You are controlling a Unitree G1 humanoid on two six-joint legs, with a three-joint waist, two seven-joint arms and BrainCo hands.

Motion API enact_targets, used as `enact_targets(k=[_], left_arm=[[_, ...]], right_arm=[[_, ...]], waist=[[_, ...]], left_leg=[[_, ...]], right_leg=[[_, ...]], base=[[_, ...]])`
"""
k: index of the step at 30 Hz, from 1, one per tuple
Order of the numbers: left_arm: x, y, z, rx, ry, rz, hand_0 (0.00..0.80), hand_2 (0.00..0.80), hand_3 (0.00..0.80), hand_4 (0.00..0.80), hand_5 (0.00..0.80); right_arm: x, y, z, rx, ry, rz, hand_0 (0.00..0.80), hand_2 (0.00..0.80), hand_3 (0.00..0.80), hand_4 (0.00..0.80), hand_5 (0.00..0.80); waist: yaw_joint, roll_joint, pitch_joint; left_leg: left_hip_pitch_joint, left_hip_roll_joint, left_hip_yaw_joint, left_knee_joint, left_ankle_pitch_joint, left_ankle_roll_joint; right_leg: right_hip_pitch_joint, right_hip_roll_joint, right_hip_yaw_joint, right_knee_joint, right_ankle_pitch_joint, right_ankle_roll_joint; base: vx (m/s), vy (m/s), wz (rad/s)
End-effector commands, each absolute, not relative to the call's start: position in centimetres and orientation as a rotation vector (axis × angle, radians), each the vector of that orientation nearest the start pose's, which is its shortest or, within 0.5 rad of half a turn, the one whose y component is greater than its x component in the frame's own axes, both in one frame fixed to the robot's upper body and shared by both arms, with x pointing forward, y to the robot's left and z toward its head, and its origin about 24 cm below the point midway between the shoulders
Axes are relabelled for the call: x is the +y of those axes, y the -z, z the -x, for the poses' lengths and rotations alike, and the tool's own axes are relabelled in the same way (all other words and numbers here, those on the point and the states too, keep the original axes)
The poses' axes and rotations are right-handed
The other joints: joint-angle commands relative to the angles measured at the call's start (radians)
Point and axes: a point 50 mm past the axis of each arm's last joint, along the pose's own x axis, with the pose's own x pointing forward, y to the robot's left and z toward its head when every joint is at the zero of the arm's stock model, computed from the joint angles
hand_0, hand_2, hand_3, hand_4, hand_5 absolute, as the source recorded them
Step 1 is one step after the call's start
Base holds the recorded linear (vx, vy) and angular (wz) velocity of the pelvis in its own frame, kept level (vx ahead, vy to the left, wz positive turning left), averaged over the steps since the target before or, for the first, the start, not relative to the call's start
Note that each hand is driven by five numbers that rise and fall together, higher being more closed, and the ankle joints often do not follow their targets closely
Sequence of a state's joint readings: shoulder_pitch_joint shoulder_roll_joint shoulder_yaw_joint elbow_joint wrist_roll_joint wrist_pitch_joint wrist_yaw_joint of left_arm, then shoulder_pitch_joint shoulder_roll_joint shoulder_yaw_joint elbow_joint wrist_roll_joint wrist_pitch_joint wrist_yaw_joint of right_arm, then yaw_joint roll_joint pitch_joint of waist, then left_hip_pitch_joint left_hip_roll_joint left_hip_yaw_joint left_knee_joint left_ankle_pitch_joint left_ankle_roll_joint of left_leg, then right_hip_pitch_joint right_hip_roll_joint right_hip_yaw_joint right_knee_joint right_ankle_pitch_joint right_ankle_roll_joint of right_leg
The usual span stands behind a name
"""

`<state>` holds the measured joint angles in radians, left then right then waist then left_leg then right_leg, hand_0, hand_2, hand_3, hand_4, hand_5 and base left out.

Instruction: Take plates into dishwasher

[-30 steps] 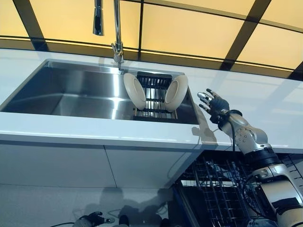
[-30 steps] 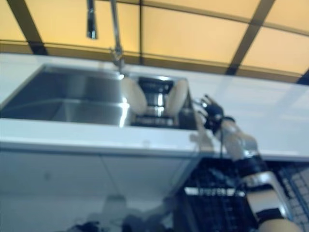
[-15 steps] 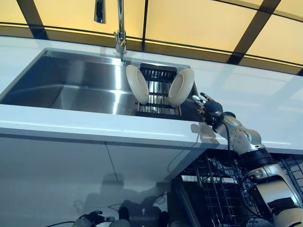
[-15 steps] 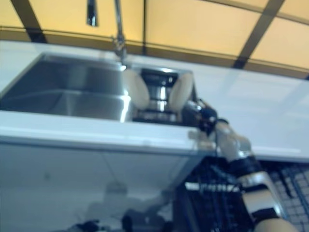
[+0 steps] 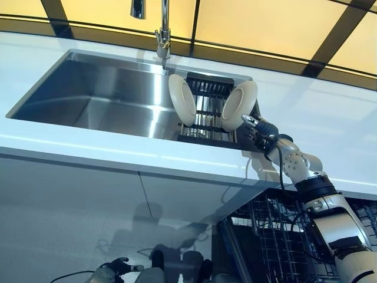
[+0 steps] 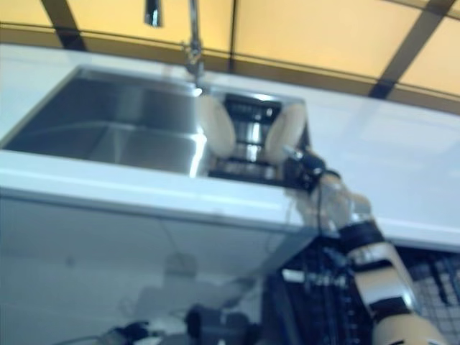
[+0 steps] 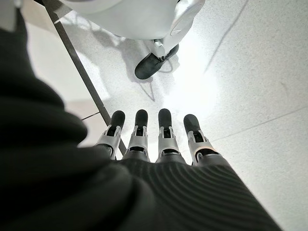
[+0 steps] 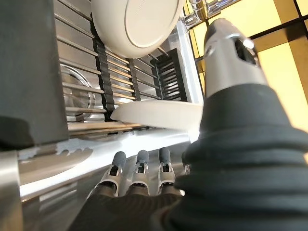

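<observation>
Big shiny steel sink (image 5: 88,94) in white table (image 5: 330,124) | two round cream plates (image 5: 238,105) lean in black rack (image 5: 206,112) | hard, slippery, breakable; grab rim | right hand (image 5: 259,131) open, empty, near right plate | left hand (image 7: 154,139) open, low.

Bright, even scene. Glowing yellow wall panels (image 5: 253,26) at 12 o'clock light it from behind. Glare streaks on the steel sink (image 5: 106,100) wall near centre. Right hand (image 5: 259,131) drops a soft shadow on the white counter (image 5: 118,150) at 4 o'clock. Dim shadows on the cabinet front (image 5: 70,212) at 6. In the left wrist view, the floor (image 7: 250,72) is blown out white at centre.
</observation>
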<state>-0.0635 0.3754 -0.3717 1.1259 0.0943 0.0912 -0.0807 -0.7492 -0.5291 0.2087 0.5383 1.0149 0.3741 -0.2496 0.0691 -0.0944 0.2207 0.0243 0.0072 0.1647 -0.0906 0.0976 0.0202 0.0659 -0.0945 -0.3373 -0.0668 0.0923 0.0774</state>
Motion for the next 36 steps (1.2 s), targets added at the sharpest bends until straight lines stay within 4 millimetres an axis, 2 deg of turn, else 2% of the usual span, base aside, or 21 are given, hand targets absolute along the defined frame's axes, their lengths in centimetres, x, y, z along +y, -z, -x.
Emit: enact_targets(k=[1,9,18,30,36], left_arm=[[25.5,14.3,-13.1,1.195,0.251,-0.629,0.0,0.0,0.0,0.0,0.0],[25.3,14.5,-12.5,1.203,0.256,-0.622,0.0,0.0,0.0,0.0,0.0],[25.1,14.5,-12.5,1.192,0.265,-0.616,0.0,0.0,0.0,0.0,0.0],[24.6,14.7,-12.4,1.189,0.274,-0.603,0.0,0.0,0.0,0.0,0.0],[24.4,14.6,-12.7,1.185,0.28,-0.602,0.0,0.0,0.0,0.0,0.0]], right_arm=[[-21.4,-20.1,-39.3,0.054,0.08,-0.366,0.0,0.0,0.0,0.0,0.0],[-22.9,-21.2,-39.5,0.028,0.16,-0.369,0.0,0.0,0.0,0.0,0.0],[-24.1,-21.5,-39.5,0.015,0.227,-0.375,0.0,0.0,0.0,0.0,0.0],[-25.1,-21.5,-39.4,0.008,0.326,-0.403,0.0,0.0,0.0,0.0,0.0],[-25.4,-22.5,-39.5,-0.013,0.36,-0.412,0.0,0.0,0.0,0.0,0.0]], waist=[[0.045,0.043,0.011],[0.058,0.055,0.02],[0.063,0.064,0.034],[0.063,0.082,0.046],[0.07,0.086,0.059]], left_leg=[[0.041,-0.051,-0.021,0.003,-0.183,0.058],[0.039,-0.053,-0.035,0.012,-0.184,0.057],[0.034,-0.054,-0.043,0.022,-0.187,0.059],[0.033,-0.059,-0.05,0.028,-0.19,0.064],[0.022,-0.06,-0.057,0.038,-0.191,0.064]], right_leg=[[-0.049,0.016,-0.005,0.154,-0.157,0.016],[-0.051,0.007,-0.019,0.176,-0.161,0.012],[-0.061,-0.004,-0.029,0.203,-0.16,0.01],[-0.074,-0.017,-0.031,0.229,-0.156,0.008],[-0.082,-0.02,-0.034,0.238,-0.159,0.005]], base=[[0.042,-0.004,0.1],[0.038,-0.004,0.05],[0.006,0.001,0.02],[0.006,0.003,0.02],[0.0,0.0,0.0]])
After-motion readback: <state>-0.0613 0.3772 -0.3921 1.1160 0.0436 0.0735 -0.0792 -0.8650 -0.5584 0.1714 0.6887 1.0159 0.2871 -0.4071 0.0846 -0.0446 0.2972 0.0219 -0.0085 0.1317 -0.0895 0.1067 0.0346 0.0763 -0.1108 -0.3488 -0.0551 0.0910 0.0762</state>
